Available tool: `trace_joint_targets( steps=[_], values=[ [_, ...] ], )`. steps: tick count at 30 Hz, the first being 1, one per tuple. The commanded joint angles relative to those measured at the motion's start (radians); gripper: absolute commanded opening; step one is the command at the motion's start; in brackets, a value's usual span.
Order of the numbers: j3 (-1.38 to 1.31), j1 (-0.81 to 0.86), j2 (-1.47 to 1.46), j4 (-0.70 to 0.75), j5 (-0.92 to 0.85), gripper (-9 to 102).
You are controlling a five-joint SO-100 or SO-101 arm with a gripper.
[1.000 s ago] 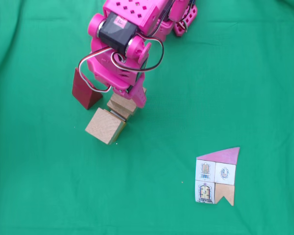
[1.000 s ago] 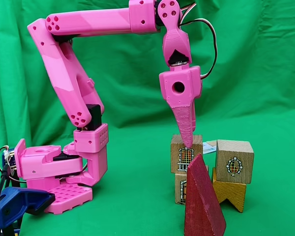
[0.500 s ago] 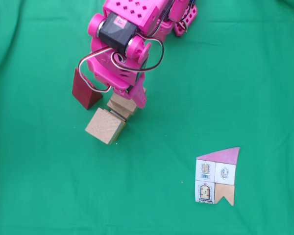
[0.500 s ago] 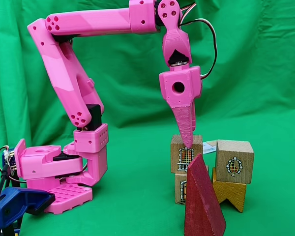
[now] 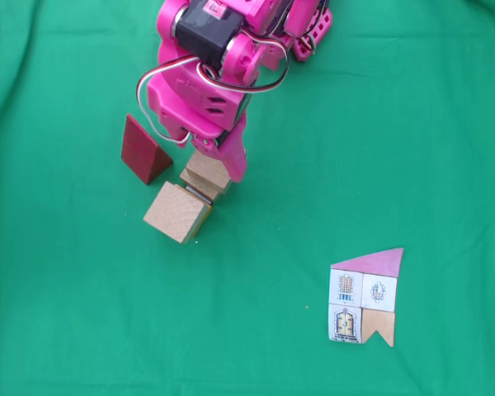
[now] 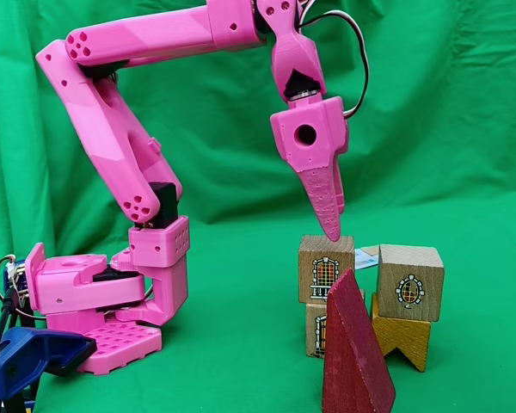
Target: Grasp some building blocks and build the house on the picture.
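Hobby robot set-up against a green screen

Green cloth point(image 5: 412, 124) covers the worktop and hangs as a creased backdrop point(image 6: 430, 95) behind it. A pink 3D-printed arm point(image 6: 112, 146) stands at the left in the side fixed view, with a blue clamp point(image 6: 26, 357) at its base and loose wires point(image 6: 348, 52) showing.

One camera overhead, one frontal, low, seemingly close

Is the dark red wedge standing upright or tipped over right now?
Upright. In a fixed view the red wedge stands on its base, tip pointing up, in front of the stacked cubes.
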Motion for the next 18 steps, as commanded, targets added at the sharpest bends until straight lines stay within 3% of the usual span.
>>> trace_joint_targets(
  steps=[1, 18],
  values=[
    [-0.011, 0.051, 0.031, -0.008, 0.006, 34],
    [-0.025, 0.302, 0.034, -0.011, -0.006, 34]
  ],
)
